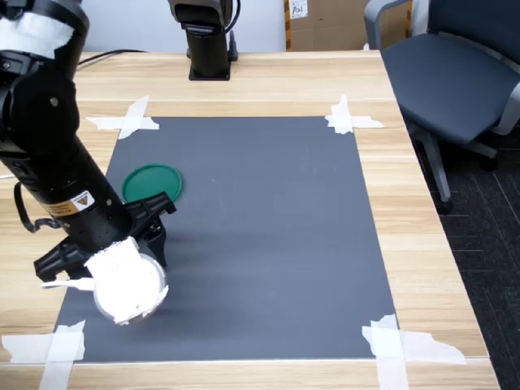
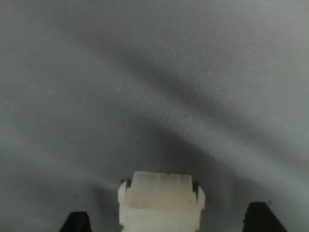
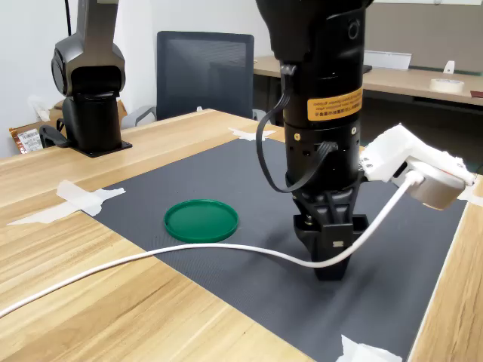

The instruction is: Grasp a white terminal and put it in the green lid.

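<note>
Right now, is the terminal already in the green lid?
No: the green lid lies empty in the second exterior view, and the wrist view shows the terminal on the mat between the fingers.

Dark-green lid (image 1: 152, 182) at middle left of the first exterior view, on a charcoal-grey mat (image 1: 268, 227) with white tape strips (image 1: 351, 118) at the corners. Light wood-grain table (image 1: 268, 77). Arm is black with a yellow label (image 3: 332, 102). Off-white terminal (image 2: 161, 202) low in the wrist view.

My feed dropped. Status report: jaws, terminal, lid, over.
Gripper low over the mat, jaws open, straddling the white terminal. Terminal not clamped. Green lid empty, apart from the gripper. Nothing between them.
</note>
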Controlling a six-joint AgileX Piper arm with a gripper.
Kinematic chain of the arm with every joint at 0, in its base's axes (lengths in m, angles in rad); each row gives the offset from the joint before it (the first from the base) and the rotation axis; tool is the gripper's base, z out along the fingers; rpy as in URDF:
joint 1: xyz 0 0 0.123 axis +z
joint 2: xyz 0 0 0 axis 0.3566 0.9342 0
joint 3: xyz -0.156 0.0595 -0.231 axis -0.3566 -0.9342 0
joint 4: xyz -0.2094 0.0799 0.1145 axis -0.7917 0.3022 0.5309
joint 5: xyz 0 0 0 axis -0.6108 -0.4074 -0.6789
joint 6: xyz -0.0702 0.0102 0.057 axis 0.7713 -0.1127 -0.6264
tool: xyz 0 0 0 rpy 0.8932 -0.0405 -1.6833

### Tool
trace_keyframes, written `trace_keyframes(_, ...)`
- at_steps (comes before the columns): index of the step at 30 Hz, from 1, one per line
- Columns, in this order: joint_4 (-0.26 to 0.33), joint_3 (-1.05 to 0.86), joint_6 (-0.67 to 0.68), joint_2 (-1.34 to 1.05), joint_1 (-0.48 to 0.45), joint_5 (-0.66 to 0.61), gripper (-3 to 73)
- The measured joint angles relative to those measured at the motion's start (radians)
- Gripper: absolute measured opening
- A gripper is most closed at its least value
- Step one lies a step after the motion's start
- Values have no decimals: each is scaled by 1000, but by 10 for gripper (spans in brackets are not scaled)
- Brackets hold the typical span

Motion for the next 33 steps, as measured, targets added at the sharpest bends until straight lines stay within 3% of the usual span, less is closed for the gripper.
trace_keyframes(12, 7, 34, 1, 29, 0, 0, 596)
trace_keyframes(27, 17, 35, 1, 40, 0, -2, 328)
trace_keyframes(33, 17, 35, 1, 40, 0, -2, 310)
